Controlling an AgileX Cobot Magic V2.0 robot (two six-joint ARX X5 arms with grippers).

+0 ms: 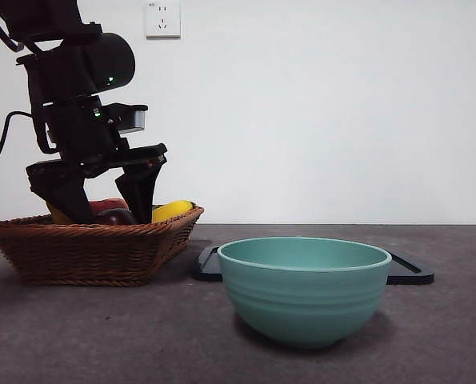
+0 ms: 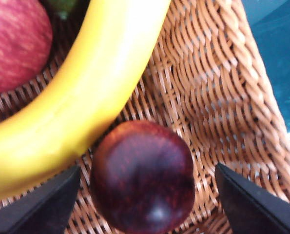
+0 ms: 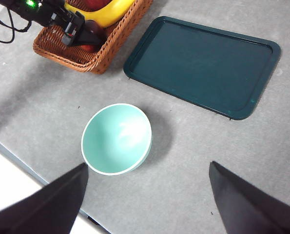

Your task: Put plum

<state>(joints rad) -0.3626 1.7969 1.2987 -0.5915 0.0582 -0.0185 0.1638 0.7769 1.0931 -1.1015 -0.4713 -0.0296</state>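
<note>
Woven wicker basket (image 2: 218, 97): glossy round plum (image 2: 142, 178) between spread left pincer (image 2: 147, 204) jaws

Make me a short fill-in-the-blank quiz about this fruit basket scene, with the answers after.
1. The plum lies in the wicker ____, beside the banana.
2. The left hand has its jaws open on either side of the ____.
3. The teal bowl on the table holds ____.
4. The right hand hangs high over the table, its jaws ____.

Answers: basket; plum; nothing; open
</note>
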